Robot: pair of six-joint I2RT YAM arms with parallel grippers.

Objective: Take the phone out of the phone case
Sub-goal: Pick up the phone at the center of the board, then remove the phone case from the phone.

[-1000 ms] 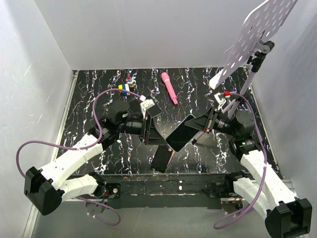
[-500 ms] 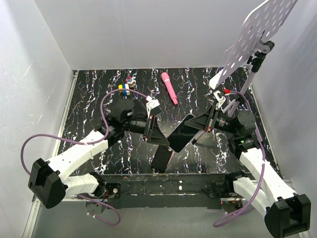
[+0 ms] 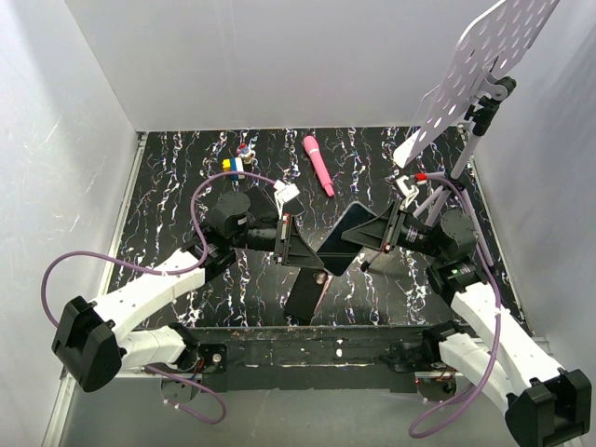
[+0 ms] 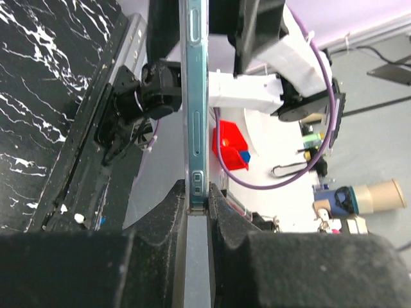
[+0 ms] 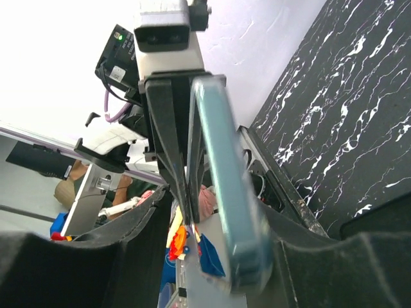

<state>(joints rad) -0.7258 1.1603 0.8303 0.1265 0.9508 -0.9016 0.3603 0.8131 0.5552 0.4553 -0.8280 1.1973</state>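
Black phone (image 3: 343, 237), one unit, held above your tabletop (image 3: 186, 172): your left jaws clamped on one end, right jaws open around the other.

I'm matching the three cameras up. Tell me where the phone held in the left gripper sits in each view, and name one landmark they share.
Top external: the phone is at centre, tilted, clamped in the left gripper, with the right gripper open around it.
Left wrist: the phone is edge-on, a vertical strip left of centre.
Right wrist: the phone is edge-on, slanting down the middle.
Shared landmark: the black marbled table.
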